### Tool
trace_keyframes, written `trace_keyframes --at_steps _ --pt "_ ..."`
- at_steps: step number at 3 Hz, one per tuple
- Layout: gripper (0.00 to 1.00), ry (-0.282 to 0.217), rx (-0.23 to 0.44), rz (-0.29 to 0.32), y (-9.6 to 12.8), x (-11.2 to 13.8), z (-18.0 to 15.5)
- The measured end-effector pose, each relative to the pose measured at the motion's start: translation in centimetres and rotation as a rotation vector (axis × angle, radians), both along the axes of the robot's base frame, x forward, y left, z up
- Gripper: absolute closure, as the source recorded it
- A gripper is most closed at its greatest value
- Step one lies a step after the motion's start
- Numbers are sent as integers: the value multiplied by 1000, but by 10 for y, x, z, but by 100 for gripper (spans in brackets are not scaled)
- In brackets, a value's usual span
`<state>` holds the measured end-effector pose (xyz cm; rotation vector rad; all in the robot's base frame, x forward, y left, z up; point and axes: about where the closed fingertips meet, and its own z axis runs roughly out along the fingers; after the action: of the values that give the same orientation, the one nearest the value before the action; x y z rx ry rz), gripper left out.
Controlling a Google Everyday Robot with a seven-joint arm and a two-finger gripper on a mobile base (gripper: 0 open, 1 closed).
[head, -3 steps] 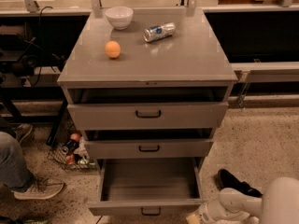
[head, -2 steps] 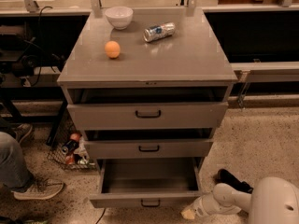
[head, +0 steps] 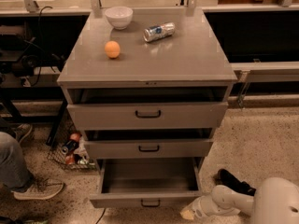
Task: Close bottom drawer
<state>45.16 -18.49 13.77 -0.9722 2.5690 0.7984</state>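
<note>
Three drawers stand ajar in the grey metal cabinet [head: 187,55]; the short-fronted bottom drawer [head: 121,201] with a small black handle juts out farthest. Just off its front right corner sits the white gripper [head: 188,213], whose spread cannot be told.

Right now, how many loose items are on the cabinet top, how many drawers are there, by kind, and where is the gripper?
1 white bowl
1 orange
1 can, lying on its side
3 drawers: top drawer, middle drawer, bottom drawer (pulled out farthest)
Total: 6
The gripper is low, beside the bottom drawer's right front corner.
</note>
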Motion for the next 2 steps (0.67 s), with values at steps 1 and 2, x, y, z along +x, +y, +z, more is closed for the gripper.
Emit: trace_keyframes --at_steps 1,2 --pt "100 -158 -7 71 15 18 20" --pt "100 -334 39 203 55 51 46"
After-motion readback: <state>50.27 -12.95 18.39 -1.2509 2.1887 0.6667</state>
